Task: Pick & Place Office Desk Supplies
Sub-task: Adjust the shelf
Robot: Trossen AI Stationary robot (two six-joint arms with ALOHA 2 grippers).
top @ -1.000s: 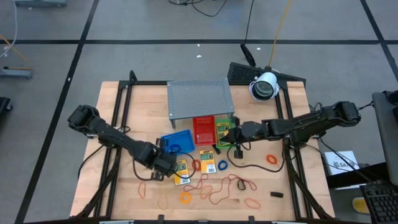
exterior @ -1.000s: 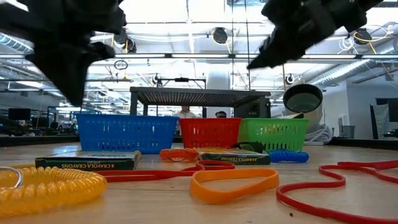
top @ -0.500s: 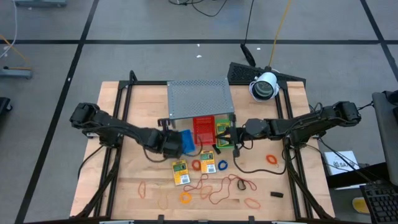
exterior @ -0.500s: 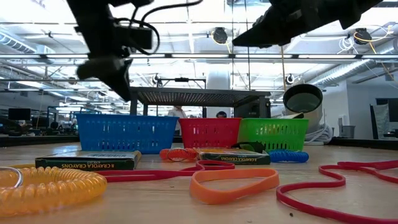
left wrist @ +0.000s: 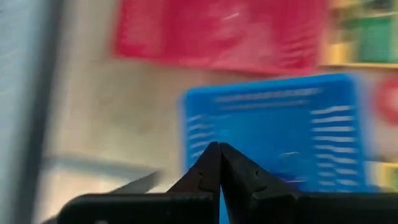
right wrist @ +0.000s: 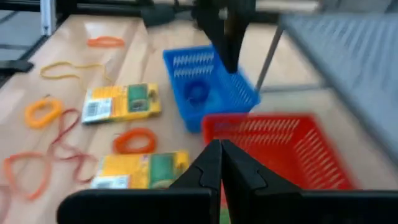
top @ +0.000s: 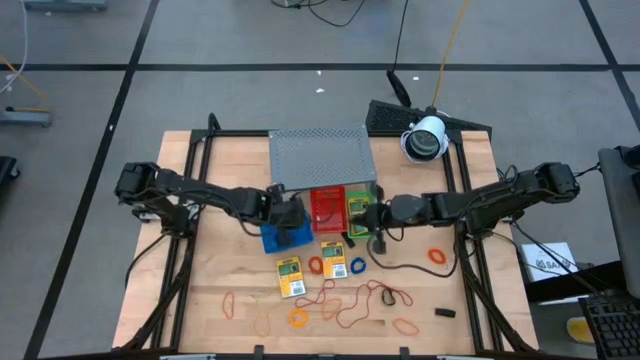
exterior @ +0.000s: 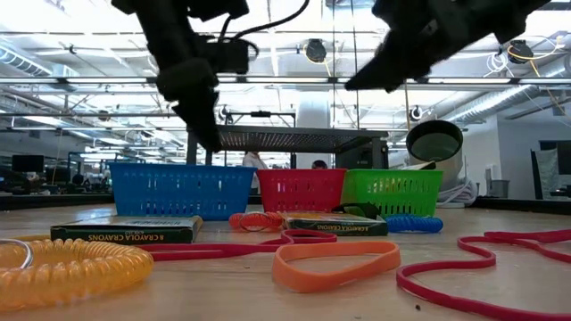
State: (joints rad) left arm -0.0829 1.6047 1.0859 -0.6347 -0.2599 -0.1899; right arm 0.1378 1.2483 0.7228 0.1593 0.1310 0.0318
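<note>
My left gripper [top: 289, 224] [left wrist: 219, 147] hangs shut over the blue tray [top: 270, 238] [left wrist: 273, 137], tips pointing down, above its rim in the low view [exterior: 211, 141]. I see nothing between its fingers. A blue ring [right wrist: 198, 93] lies in that tray. My right gripper [top: 368, 220] [right wrist: 219, 144] is shut and held high by the green tray [top: 358, 212], which holds a yellow-and-green packet. Two more packets [top: 290, 277] [top: 334, 257] lie flat on the table in front of the trays, among rubber bands [top: 365, 298] and small rings [top: 298, 318].
The red tray [top: 327, 210] stands between the blue and green ones, all in front of the grey perforated shelf [top: 322, 158]. An orange ring [top: 437, 256], a blue ring [top: 358, 266] and a black piece [top: 445, 313] lie toward the right. Bare wood lies at the left [top: 200, 290].
My left gripper has swung from the packets near the front toward the table's far edge and a little right, ending over the blue tray, and its wrist has rolled. The packets and bands lie as before.
</note>
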